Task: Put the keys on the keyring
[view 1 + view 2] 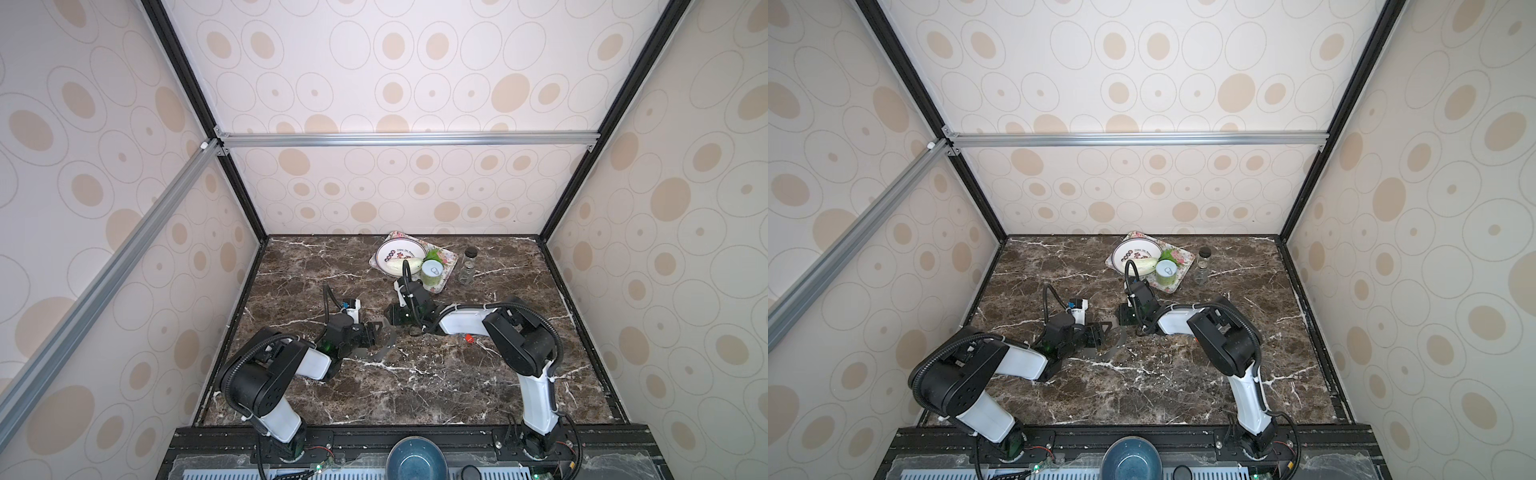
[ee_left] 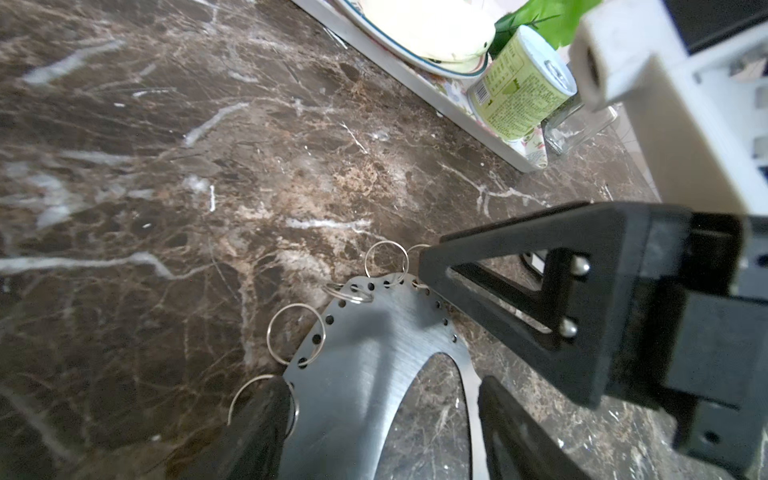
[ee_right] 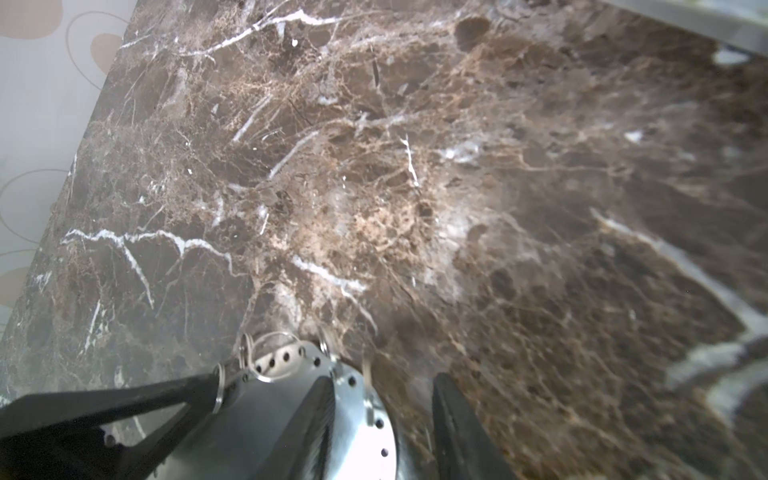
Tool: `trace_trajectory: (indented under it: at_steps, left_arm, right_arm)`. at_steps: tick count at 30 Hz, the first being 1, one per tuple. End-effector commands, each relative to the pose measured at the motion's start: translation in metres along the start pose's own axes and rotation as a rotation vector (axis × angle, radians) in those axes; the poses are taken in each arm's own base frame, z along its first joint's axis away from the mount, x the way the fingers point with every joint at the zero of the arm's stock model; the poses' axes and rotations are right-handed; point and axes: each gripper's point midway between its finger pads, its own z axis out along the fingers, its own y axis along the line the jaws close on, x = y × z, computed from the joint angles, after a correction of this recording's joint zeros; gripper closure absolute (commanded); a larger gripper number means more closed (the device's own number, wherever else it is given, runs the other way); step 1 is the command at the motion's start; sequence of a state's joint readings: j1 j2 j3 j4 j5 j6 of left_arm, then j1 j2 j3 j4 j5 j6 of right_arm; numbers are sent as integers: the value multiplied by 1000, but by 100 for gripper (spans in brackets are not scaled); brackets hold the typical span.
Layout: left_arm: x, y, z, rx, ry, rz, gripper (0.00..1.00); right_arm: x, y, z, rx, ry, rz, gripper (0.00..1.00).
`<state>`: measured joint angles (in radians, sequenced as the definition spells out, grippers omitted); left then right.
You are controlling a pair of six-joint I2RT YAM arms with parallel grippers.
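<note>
Keyring: the keyring point(image 1: 386, 352) point(image 2: 353, 374) is seen lying near the middle of the worktop point(image 1: 415, 395), a little toward its left edge. Small wire rings point(image 2: 269, 334) are threaded through holes along its rim.
Left gripper: the left gripper point(image 2: 382, 384) is set across the keyring's width. Its fingers point(image 2: 262, 428) are spread wide, one at each side of the metal. Whether they press on it cannot be told.
Right gripper: the right gripper point(image 3: 382, 379) is placed at the rim toward the back edge. Its fingers are parted, one over the metal and one over bare marble. The rim and one wire ring are framed between them, and nothing is clamped.
Red-tagged key: the red-tagged key point(image 1: 469, 338) is spotted on the worktop toward the right edge. It lies just beside the right arm and apart from the keyring.
Back edge: a tray point(image 1: 449, 266) is seen with a white plate point(image 1: 390, 253) and a green can point(image 1: 432, 274) on it. A glass jar point(image 1: 468, 266) is stood just beside the tray.
Front edge: a blue bowl point(image 1: 417, 459) is seen beyond it.
</note>
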<state>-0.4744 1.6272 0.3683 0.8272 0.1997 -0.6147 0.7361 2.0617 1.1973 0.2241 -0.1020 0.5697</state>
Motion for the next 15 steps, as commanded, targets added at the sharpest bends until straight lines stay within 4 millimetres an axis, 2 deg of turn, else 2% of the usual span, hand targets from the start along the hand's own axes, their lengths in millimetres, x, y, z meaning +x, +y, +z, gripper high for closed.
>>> trace_trajectory:
  at_steps: [1, 6, 15]
  left_arm:
    - [-4, -9, -1, 40, -16, -13, 29]
    - [-4, -5, -5, 20, -29, -6, 29]
    - [-8, -7, -8, 21, -43, 5, 29]
  right_arm:
    - [6, 0, 4, 18, 38, -14, 62]
    - [10, -2, 7, 21, 51, -2, 74]
    - [9, 0, 6, 15, 56, 5, 88]
